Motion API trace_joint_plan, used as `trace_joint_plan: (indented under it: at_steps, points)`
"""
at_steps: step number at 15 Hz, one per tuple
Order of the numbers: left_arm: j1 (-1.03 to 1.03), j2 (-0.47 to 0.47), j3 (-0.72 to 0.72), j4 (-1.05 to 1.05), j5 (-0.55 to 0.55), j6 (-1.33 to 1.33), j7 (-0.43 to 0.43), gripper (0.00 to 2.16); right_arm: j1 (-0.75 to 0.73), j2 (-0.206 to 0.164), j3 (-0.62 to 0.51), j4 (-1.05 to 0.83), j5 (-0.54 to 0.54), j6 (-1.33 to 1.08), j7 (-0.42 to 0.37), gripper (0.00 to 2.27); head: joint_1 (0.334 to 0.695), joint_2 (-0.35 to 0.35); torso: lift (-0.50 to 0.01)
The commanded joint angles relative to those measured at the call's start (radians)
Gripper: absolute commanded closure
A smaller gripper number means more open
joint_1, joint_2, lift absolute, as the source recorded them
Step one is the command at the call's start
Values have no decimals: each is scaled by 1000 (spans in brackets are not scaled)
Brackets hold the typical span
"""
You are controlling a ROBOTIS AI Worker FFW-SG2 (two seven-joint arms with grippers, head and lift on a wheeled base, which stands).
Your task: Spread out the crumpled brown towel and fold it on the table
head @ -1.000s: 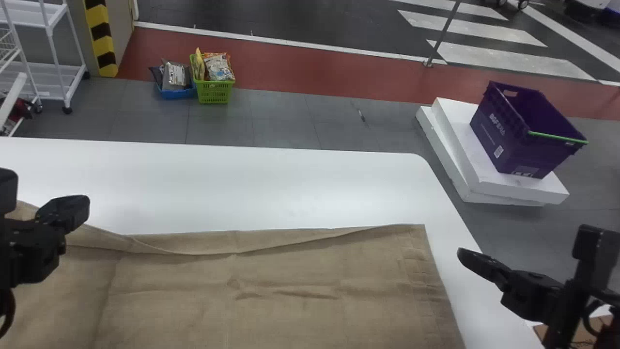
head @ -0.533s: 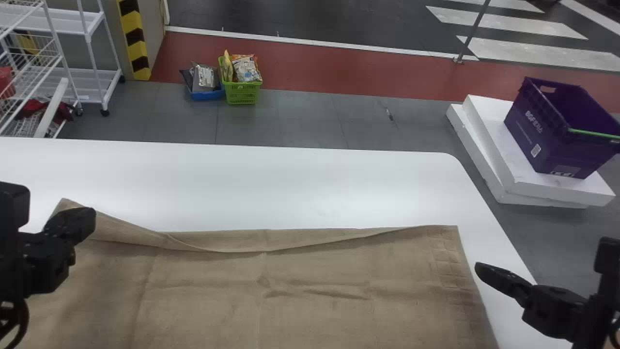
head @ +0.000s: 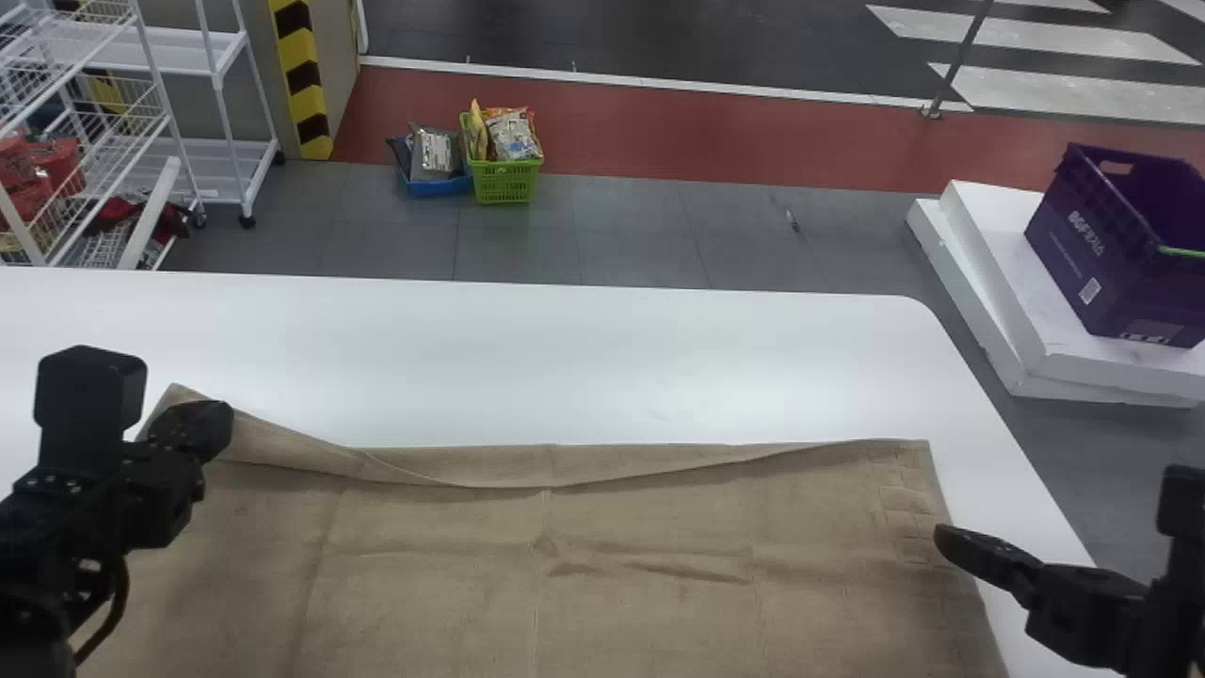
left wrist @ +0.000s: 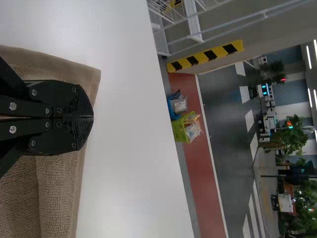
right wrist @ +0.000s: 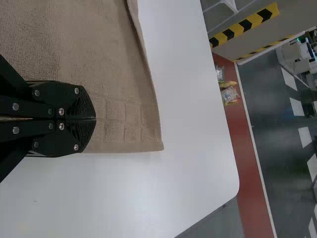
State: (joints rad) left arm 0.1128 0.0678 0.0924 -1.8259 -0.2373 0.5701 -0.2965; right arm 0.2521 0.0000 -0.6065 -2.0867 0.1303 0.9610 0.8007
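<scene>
and here's the brown towel (head: 640,527), spread wide over the surface (head: 565,358), its far edge turned over in a long, loose strip! left claw (head: 224,424), fingertips together, sits over the towel's far left corner; right claw (head: 944,537), also closed up, is over the towel's right edge, down from the surface's far right corner. any cloth pinched in either? can't tell, nor whether they touch it. the towel's near part runs out of the head view, and the left claw covers some of that far corner. past the surface's far edge, a green basket (head: 506,184) packed with snack bags (head: 513,137), a blue basket (head: 438,186) beside it holding silvery packets (head: 433,153), and a purple crate (head: 1111,264), cut off at the right, up on white slabs (head: 998,301).
</scene>
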Motion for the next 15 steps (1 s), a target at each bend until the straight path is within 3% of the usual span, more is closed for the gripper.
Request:
trace_joint_plan:
  at_steps: [1,9,11,12,14,15]
  points:
    - [-19,1,-10,27,-8,-3,8,1875,-2,1,2,2,8,8,2,1781,695,-154,-127]
    - [-116,0,-20,169,-42,-55,53,1875,-25,1,-3,19,31,23,3,1781,695,-147,-127]
    - [-97,0,-5,122,-11,-34,22,1872,-33,1,-4,19,37,35,2,1781,695,-147,-127]
    - [-65,0,1,57,21,9,13,1750,-34,1,-6,20,38,35,3,1781,695,-149,-127]
    - [-28,0,44,-41,89,83,-53,704,-45,1,-6,22,42,32,5,1781,695,-154,-127]
    - [-24,0,92,-87,131,126,-116,292,-53,1,-4,22,46,32,6,1781,695,-159,-127]
